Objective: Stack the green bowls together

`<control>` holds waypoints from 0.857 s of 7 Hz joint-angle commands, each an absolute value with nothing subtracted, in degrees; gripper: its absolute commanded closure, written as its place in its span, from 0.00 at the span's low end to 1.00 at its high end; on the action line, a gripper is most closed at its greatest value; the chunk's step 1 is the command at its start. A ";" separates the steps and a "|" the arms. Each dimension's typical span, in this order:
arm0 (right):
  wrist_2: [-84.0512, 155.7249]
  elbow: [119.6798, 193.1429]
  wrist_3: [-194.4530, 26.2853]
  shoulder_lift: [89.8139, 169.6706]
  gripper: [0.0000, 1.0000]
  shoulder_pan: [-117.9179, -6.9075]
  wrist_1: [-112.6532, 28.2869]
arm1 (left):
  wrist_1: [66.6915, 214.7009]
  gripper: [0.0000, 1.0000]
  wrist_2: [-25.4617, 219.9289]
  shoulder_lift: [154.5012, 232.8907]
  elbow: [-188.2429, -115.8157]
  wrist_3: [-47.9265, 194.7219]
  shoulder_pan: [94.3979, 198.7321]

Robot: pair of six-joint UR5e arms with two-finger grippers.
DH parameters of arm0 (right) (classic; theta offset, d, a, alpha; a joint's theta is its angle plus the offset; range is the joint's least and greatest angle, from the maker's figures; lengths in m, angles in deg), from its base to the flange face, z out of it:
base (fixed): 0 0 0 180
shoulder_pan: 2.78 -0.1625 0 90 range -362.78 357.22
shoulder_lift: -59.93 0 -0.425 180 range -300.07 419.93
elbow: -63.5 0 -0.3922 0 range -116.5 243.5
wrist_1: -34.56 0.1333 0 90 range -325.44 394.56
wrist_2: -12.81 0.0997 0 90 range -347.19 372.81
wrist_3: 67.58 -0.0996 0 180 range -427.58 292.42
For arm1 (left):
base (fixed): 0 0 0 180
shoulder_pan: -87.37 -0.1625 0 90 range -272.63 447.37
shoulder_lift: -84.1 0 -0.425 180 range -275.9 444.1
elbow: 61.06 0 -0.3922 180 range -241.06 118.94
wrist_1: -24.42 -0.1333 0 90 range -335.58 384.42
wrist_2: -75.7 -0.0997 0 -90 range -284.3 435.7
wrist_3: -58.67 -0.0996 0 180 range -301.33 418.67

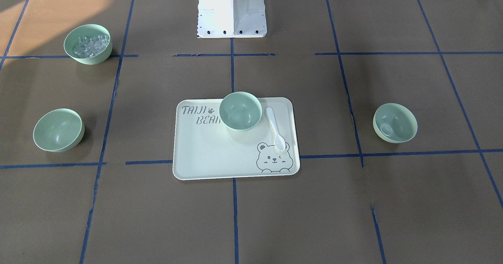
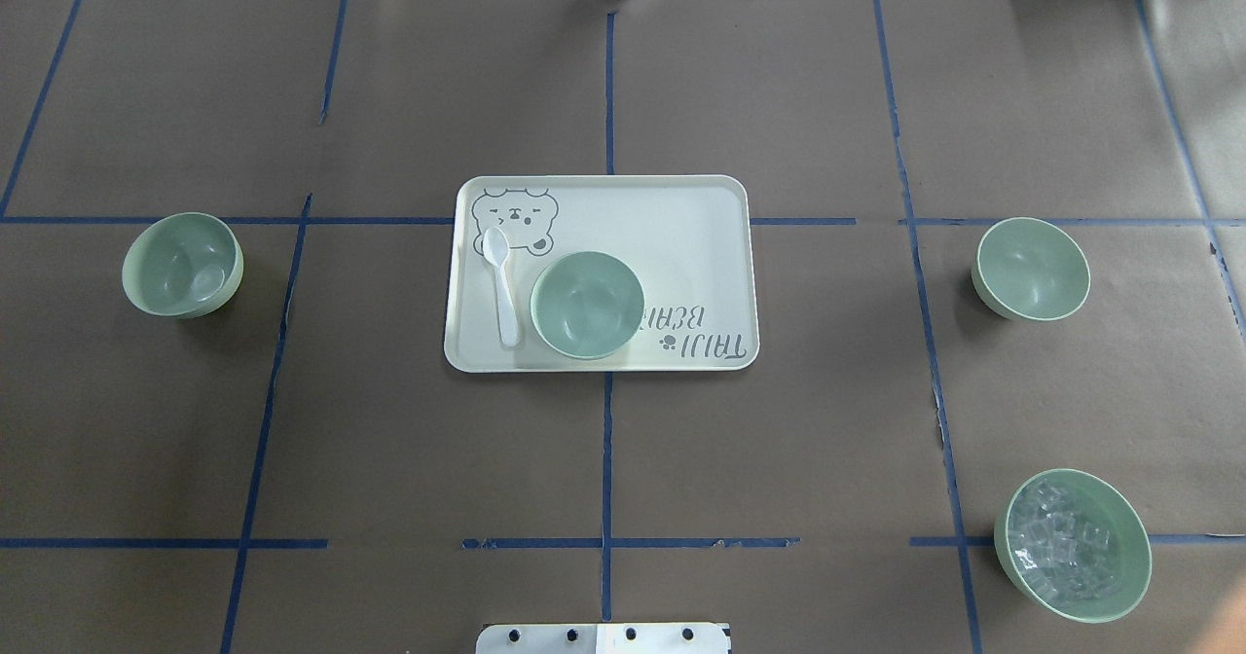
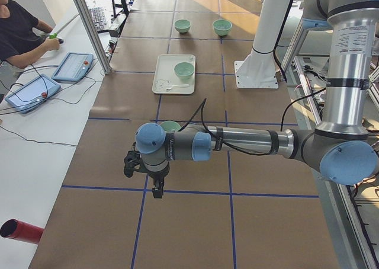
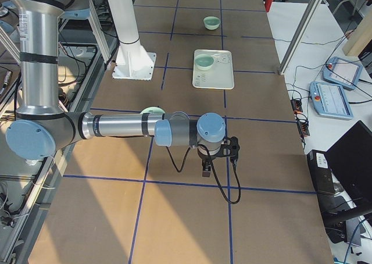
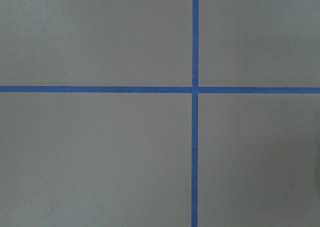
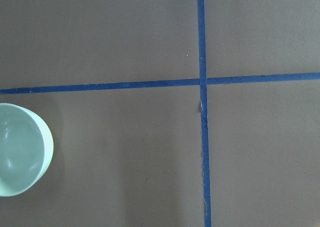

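Three empty pale green bowls are apart on the brown table. One bowl (image 2: 182, 265) (image 1: 395, 122) is on my left side. One bowl (image 2: 587, 305) (image 1: 240, 110) stands on the tray. One bowl (image 2: 1032, 269) (image 1: 58, 130) is on my right side; it also shows at the left edge of the right wrist view (image 6: 22, 157). My left gripper (image 3: 155, 192) hangs over bare table near the left bowl (image 3: 170, 127). My right gripper (image 4: 206, 171) hangs over bare table. I cannot tell whether either gripper is open or shut.
A pale bear-printed tray (image 2: 681, 236) lies mid-table with a white spoon (image 2: 503, 289) beside its bowl. A green bowl with clear cubes (image 2: 1073, 545) (image 1: 88, 44) stands near my right side. Blue tape lines cross the table. The white robot base (image 1: 232, 12) is at the near edge.
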State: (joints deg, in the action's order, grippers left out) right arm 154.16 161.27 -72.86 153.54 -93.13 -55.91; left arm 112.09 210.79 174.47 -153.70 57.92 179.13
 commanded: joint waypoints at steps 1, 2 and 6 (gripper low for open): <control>154.23 161.41 -73.12 153.36 0.00 -93.13 -55.79 | 112.22 0.00 210.79 174.54 -153.70 57.96 179.04; 154.40 161.50 -73.12 153.36 0.00 -93.13 -55.79 | 112.31 0.00 210.88 174.80 -153.78 58.49 178.95; 154.93 161.77 -73.29 150.64 0.00 -92.70 -55.79 | 117.19 0.00 213.23 175.51 -158.26 63.38 176.68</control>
State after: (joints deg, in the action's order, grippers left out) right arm 154.56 161.91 -73.16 151.82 -92.95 -55.76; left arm 113.91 211.65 175.48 -157.24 60.35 178.09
